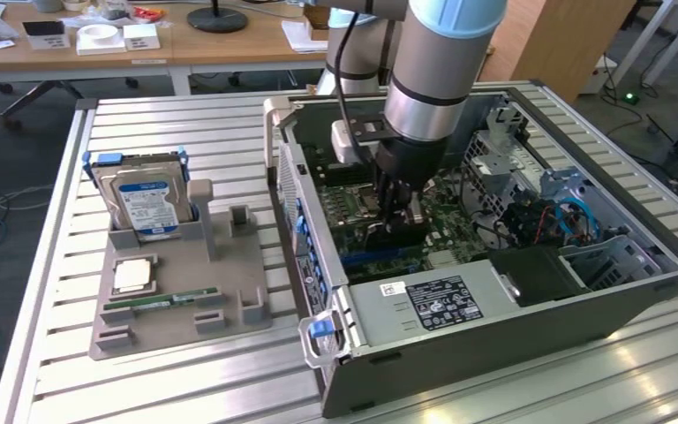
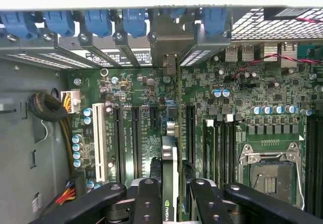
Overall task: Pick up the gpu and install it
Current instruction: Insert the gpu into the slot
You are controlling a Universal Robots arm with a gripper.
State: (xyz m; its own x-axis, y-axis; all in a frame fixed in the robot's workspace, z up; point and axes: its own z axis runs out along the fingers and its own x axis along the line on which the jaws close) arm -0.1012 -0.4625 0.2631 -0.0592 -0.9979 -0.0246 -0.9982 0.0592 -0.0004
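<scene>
The gpu (image 2: 170, 158) appears edge-on as a thin dark card with a metal bracket at its far end and a small logo near the fingers. My gripper (image 2: 174, 204) is shut on it, one black finger on each side. In the exterior view my gripper (image 1: 395, 212) reaches straight down into the open computer case (image 1: 621, 291). There the gpu (image 1: 394, 237) is a dark sliver just above the green motherboard (image 1: 451, 225). The card stands upright over the expansion slots (image 2: 135, 138), with its bracket near the rear slot openings (image 2: 166, 57). I cannot tell whether it touches a slot.
A grey holder (image 1: 227, 305) at the exterior view's left carries a silver hard drive (image 1: 145, 199), a CPU (image 1: 133, 276) and a green RAM stick (image 1: 162, 300). Inside the case are the power supply (image 1: 427, 305), blue cables (image 1: 568, 221), the empty CPU socket (image 2: 267, 171) and blue slot clips (image 2: 96, 22).
</scene>
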